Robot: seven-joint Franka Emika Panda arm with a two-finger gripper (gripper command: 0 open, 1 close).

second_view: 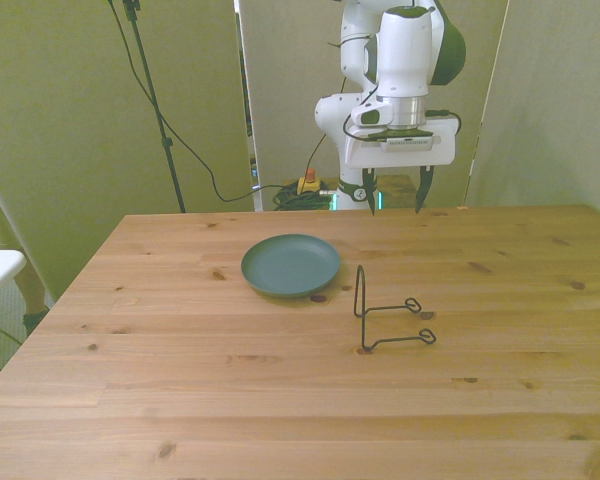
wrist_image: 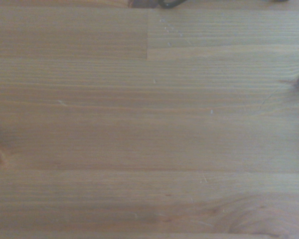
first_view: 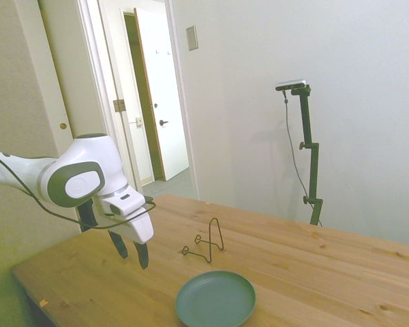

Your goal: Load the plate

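The gripper (second_view: 396, 196) hangs above the far part of the wooden table (second_view: 280, 400) with its two dark fingers pointing down and spread wide, nothing between them. In the side view the gripper (first_view: 131, 251) is clear of the tabletop.

The teal-green plate (second_view: 291, 264) lies flat on the table, well apart from the gripper: in the front view it sits nearer the camera and toward the front view's left of the fingers. In the side view the plate (first_view: 215, 298) rests near the bottom of the picture. Just beside it, toward the front view's right, stands a thin black wire stand (second_view: 385, 312), upright loop and two small feet, apart from the plate.

The wrist view shows mostly bare wood grain (wrist_image: 139, 124), slightly blurred, with dark edges of objects at the top and right. No writing or label can be read on the arm or the objects.
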